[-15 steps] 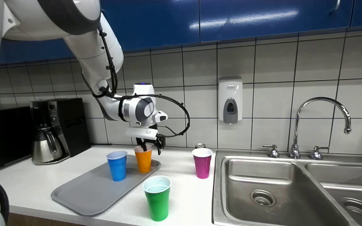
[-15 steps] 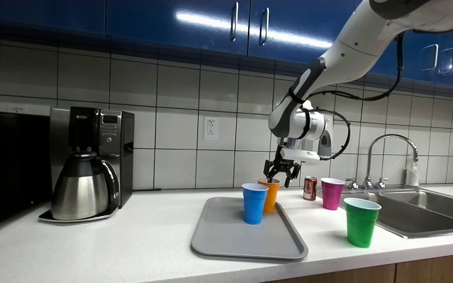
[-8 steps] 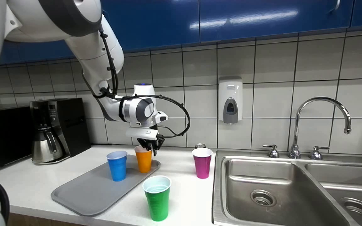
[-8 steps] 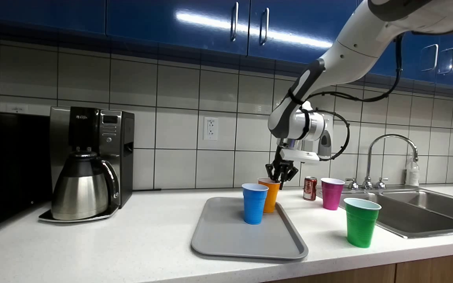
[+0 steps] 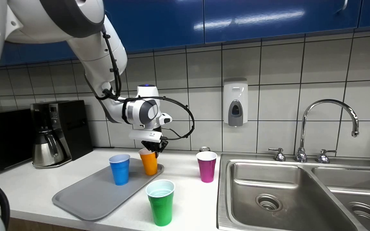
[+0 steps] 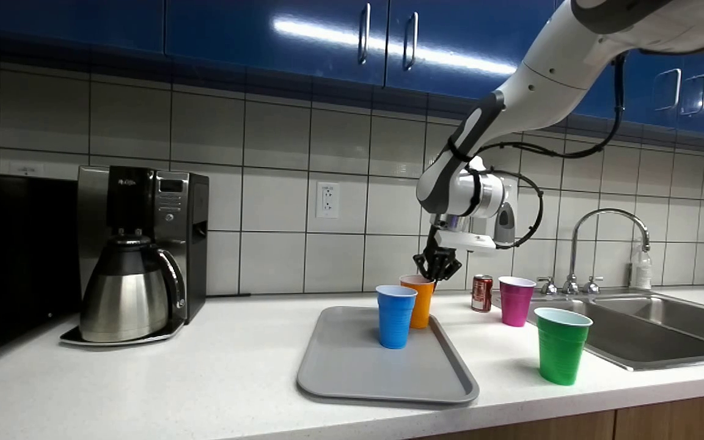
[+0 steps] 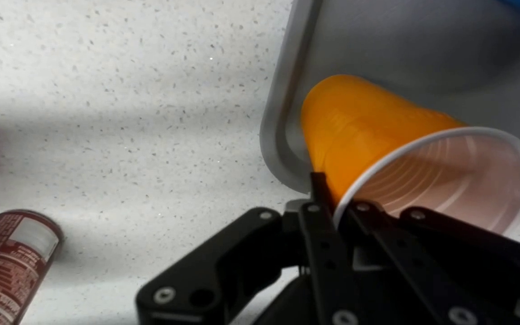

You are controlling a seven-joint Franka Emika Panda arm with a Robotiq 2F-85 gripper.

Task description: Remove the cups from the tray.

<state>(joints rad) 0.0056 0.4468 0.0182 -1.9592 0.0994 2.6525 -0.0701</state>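
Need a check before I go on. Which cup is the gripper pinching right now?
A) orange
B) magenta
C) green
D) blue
A: the wrist view shows the gripper shut on the wall of the orange cup, one jaw inside the cup and one outside.

Blue cabinets, tiled wall, pale counter

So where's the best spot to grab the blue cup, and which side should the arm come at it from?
I'd take the blue cup by its rim, from above: it stands upright on the tray, mouth open upward, so the pincer could probably straddle its wall, as it does on the orange cup. The side away from that cup looks roomier.
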